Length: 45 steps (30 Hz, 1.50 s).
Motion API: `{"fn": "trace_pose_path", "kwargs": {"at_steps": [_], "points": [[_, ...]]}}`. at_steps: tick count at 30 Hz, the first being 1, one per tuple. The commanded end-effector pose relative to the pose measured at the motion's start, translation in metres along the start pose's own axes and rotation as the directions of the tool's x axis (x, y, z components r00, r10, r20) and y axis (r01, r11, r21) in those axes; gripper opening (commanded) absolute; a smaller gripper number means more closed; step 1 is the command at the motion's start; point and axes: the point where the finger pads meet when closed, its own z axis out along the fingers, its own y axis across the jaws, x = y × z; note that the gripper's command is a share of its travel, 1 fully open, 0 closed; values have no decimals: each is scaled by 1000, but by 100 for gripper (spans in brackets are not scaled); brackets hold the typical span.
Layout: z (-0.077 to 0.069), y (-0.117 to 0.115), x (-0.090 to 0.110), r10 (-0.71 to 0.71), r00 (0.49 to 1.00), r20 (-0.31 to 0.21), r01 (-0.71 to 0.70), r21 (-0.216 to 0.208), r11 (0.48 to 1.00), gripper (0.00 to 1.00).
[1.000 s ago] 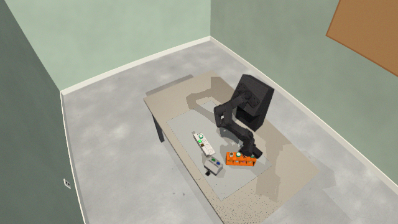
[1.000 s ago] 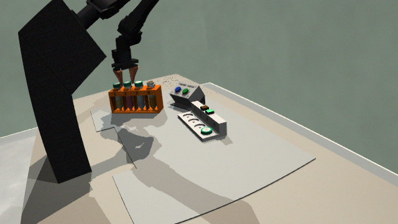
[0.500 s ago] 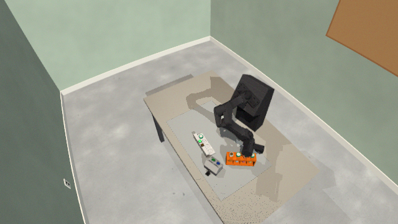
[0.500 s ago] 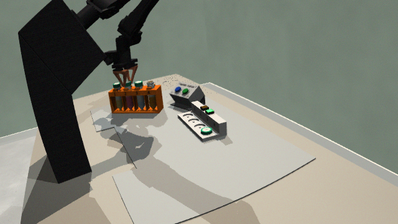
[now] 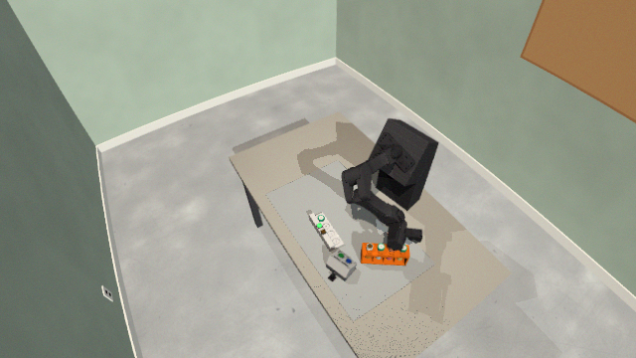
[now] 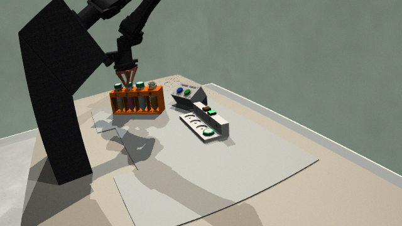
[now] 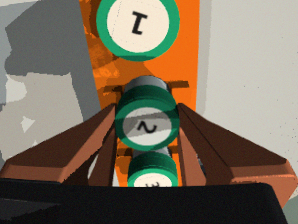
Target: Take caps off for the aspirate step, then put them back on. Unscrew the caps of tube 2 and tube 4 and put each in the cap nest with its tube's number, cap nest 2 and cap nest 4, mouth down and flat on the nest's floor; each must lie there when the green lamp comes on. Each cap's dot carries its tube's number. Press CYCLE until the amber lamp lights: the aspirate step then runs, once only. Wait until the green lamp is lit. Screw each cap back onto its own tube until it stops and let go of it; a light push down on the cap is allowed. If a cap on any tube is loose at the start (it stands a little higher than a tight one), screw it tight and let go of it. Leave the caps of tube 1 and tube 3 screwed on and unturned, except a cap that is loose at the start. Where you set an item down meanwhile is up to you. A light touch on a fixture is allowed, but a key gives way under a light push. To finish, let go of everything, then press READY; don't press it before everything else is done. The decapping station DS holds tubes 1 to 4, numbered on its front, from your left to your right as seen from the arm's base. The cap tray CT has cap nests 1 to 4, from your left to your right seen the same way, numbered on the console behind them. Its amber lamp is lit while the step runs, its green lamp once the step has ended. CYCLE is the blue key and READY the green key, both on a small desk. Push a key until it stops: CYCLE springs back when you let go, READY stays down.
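Observation:
The orange decapping station (image 6: pixel 137 100) holds four tubes. My gripper (image 7: pixel 147 112) is shut on cap 2 (image 7: pixel 147 123), a green cap with a white dot, which sits on top of tube 2 (image 6: pixel 129 85). I cannot tell how far down it is screwed. Cap 1 (image 7: pixel 137 19) and cap 3 (image 7: pixel 153 176) sit on their tubes on either side. Tube 4 (image 6: pixel 152 84) stands with a bare grey mouth. Another green cap (image 6: pixel 208 132) lies flat in an end nest of the cap tray (image 6: pixel 201 123). The green lamp (image 6: pixel 212 112) is lit and the amber lamp (image 6: pixel 206 108) is dark.
The small desk (image 6: pixel 188 94) with the blue CYCLE key (image 6: pixel 179 90) and the green READY key (image 6: pixel 187 91) stands between the station and the tray. The arm's black base block (image 6: pixel 56 88) rises to the left. A grey mat (image 6: pixel 204 163) covers the table.

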Motion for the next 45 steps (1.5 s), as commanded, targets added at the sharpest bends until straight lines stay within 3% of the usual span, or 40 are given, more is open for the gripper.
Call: {"fn": "trace_pose_path", "kwargs": {"at_steps": [1,7,11,15,20,22,29,37,39,45], "points": [[-2,-2,-1,-5,1000,4,5,8,1000,0],[-2,-2,-1,-5,1000,4,5,8,1000,0],[-2,-2,-1,194,981,5,-194,7,981,0],[-2,-2,-1,385,923,6,-385,6,923,0],[-2,-2,-1,601,799,8,-601,4,799,0],[-2,-2,-1,601,799,8,-601,4,799,0],[-2,-2,-1,839,544,8,-839,1,544,0],[-1,-2,-1,985,175,8,-985,-2,175,0],[-1,-2,-1,985,175,8,-985,-2,175,0],[-1,-2,-1,992,-124,7,-992,-4,-124,0]]}}
